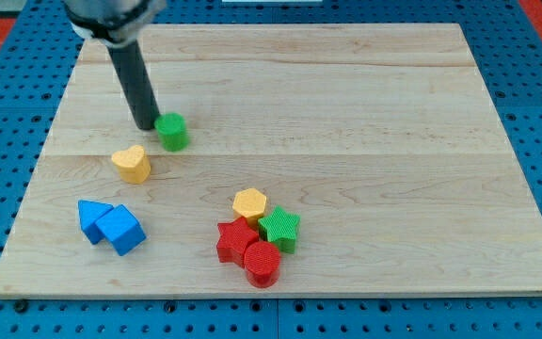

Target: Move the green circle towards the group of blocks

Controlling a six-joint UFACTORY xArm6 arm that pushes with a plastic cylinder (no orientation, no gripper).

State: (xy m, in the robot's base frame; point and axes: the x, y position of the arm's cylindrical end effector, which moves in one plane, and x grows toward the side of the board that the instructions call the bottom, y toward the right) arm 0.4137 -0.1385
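While the tip point(146, 125) sits just at the left side of the green circle point(172, 131), a push could go wrong: contact looks off-centre for a heading toward the group at the lower right, so the round block may roll off the rod and slip toward the view's top, or drift at the yellow heart point(133, 163) below. The end effector is a plain rod with no jaws, so it holds nothing and only presses. The green circle is a small, ridged cylinder, upright on the desk point(393, 113), well apart from the yellow hexagon point(249, 202), green star point(280, 228), red star point(233, 240) and red circle point(263, 263).
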